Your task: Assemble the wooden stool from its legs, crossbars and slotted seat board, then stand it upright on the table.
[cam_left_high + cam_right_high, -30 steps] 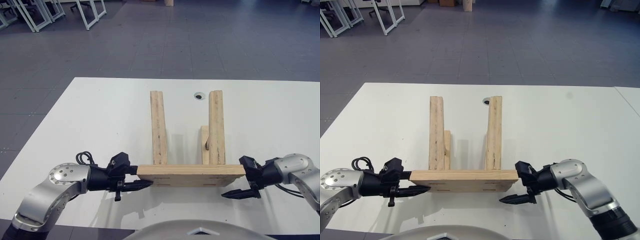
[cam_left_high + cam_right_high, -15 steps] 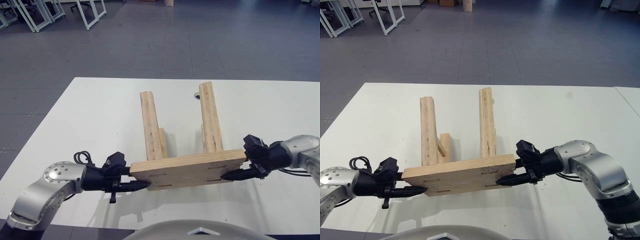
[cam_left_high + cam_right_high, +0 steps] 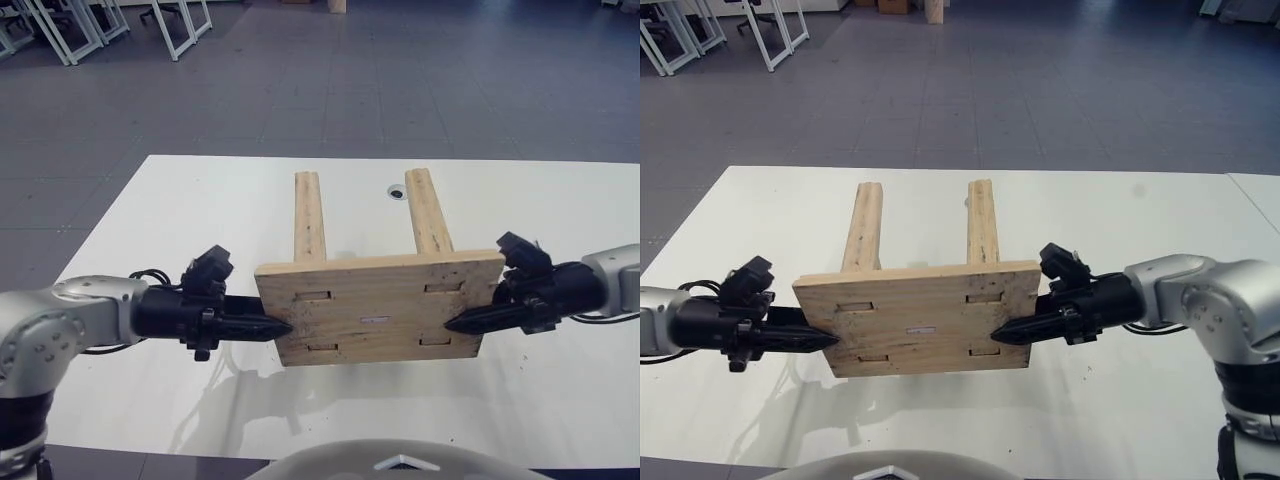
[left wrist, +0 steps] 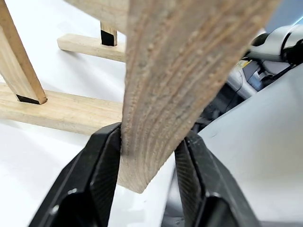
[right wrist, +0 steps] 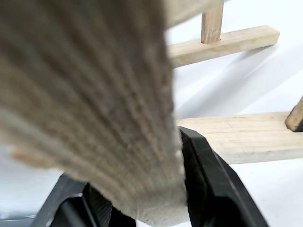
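Note:
The assembled wooden stool is held above the white table [image 3: 180, 210], tipped so its slotted seat board [image 3: 378, 309] faces me. Two legs [image 3: 308, 215] point away toward the table's far side. My left gripper [image 3: 270, 328] is shut on the seat board's left edge, and my right gripper [image 3: 462, 322] is shut on its right edge. In the left wrist view the black fingers [image 4: 102, 161] clamp the board's edge [image 4: 156, 123], with legs and a crossbar [image 4: 14, 71] behind. In the right wrist view the fingers [image 5: 203, 170] pinch the board's other edge [image 5: 109, 109].
A small round hole [image 3: 398, 192] sits in the table near its far edge, between the legs. Grey floor lies beyond the table, with white metal frames [image 3: 185, 25] at the far left. Bare table stretches to both sides of the stool.
Both grippers have lifted the stool off the table and rotated it, so the seat board now faces me instead of showing its edge. The legs now slant down and away.

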